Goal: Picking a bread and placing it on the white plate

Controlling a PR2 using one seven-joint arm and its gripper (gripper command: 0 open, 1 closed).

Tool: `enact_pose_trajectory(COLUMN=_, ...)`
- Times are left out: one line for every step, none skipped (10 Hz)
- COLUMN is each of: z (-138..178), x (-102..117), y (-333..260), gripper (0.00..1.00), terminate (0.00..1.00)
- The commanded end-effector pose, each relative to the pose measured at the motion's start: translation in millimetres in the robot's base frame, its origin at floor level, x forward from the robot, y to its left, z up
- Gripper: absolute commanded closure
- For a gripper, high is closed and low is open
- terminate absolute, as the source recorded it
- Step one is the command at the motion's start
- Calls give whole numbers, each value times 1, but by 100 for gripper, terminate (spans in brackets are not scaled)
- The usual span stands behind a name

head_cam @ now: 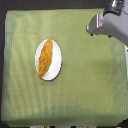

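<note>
Green woven cloth (80,85) covers most of the desk, dark edges showing along the top and the exterior view's left. White plate (56,60) sits on the cloth, left of centre in the exterior view, seen as a tilted oval. Bread (45,58) lies on the plate, golden-orange, long axis running diagonally from upper right to lower left, filling most of the plate's length and lying toward the plate's left half. Bare white rim visible mostly on the plate's right side. Robot arm (107,22) enters at the top right corner of the exterior view, grey-white housing, well apart from plate and bread, touching neither. Gripper end blurred and partly cut by the frame edge; fingers not resolvable, cannot tell whether clenched or released. Nothing visibly held.
</note>
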Motion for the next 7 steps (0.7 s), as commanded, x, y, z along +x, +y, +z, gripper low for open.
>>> enact_pose_trajectory(z=2, x=3, y=-64, gripper=0, terminate=0)
enact_pose_trajectory(z=-1, x=0, y=-70, gripper=0, terminate=0)
enact_pose_trajectory(z=-4, x=-1, y=-74, gripper=0, terminate=0)
enact_pose_trajectory(z=-6, x=-2, y=-76, gripper=0, terminate=0)
enact_pose_trajectory(z=-6, x=-2, y=-78, gripper=0, terminate=0)
enact_pose_trajectory(z=-6, x=-2, y=-84, gripper=0, terminate=0)
enact_pose_trajectory(z=-7, x=3, y=-90, gripper=0, terminate=100)
